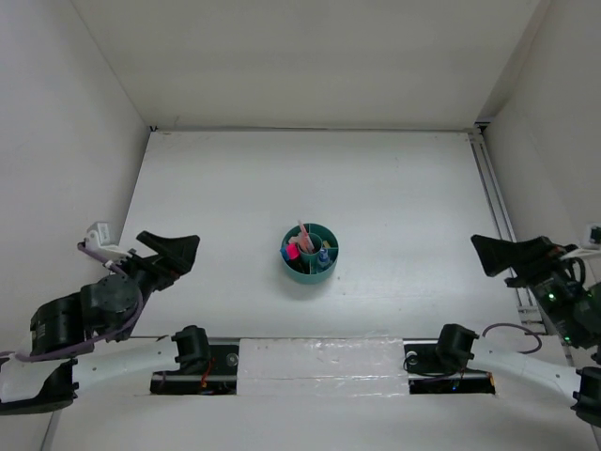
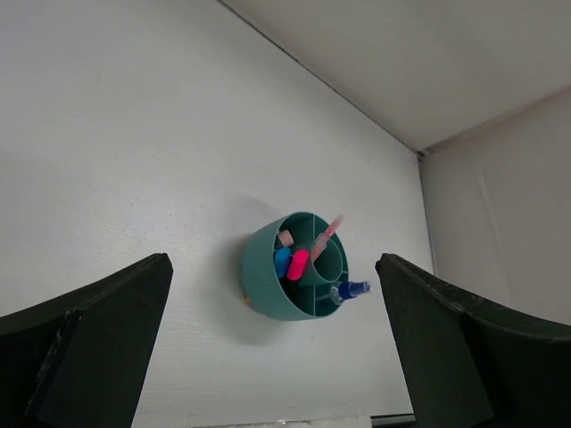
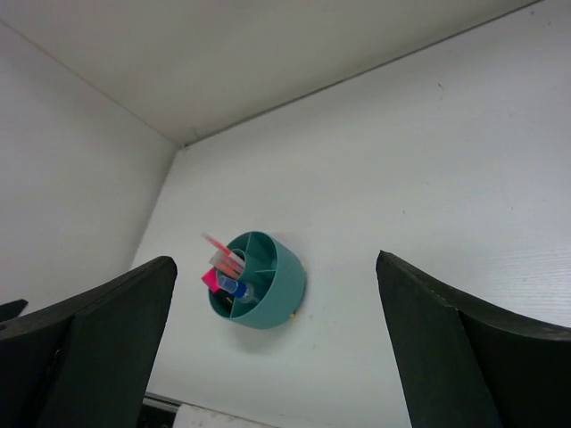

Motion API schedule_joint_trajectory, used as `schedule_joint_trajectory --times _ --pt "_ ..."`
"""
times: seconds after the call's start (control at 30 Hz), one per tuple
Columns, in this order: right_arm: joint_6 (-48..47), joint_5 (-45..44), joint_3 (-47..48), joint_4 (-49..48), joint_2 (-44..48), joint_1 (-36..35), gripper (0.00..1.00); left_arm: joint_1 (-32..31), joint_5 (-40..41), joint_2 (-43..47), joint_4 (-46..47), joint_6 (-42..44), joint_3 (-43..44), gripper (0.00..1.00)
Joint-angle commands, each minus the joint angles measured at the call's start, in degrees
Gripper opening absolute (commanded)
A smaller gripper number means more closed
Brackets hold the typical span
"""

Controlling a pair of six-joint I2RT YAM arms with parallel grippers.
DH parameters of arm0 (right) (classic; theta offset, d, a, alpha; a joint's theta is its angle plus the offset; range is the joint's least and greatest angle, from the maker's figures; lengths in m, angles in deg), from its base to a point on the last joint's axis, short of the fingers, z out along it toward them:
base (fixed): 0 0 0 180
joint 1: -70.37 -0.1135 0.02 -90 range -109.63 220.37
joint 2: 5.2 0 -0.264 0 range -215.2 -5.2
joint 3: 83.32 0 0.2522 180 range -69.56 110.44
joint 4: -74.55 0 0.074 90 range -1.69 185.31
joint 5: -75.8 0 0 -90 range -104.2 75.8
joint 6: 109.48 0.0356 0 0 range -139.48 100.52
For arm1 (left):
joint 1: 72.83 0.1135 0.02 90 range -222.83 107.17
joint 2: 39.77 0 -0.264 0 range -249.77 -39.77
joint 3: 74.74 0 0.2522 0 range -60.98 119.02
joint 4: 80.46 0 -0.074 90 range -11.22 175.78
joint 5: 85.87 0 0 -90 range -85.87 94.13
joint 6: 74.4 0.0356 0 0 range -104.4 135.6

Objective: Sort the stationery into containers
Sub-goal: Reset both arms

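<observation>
Thin pinkish pencils [image 2: 328,234], pink-capped marker [image 2: 298,264], clear blue-capped bottle [image 2: 348,291] sitting inside round teal plastic organizer [image 2: 263,287]; sorting probably finishing. Left fingers [image 2: 98,330], right fingers [image 3: 464,348] hanging wide, empty.

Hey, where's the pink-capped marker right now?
Top view: the pink-capped marker stands in the teal organizer mid-table, in an outer compartment on its left side, beside the pencils in the central cup.
</observation>
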Motion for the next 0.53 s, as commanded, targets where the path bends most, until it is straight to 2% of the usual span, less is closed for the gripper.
schedule_joint_trajectory --times 0.0,0.23,0.5 --pt "-0.38 0.48 1.63 3.93 5.15 -0.69 1.00 -0.24 6.20 3.19 -5.03 -5.89 0.88 1.00" --pt "-0.38 -2.07 5.32 9.38 3.84 -0.69 1.00 -0.24 6.72 2.14 -5.55 -6.77 0.87 1.00" --pt "-0.38 -3.12 4.27 9.91 3.05 -0.69 1.00 -0.24 7.25 1.61 -5.55 -6.77 0.87 1.00"
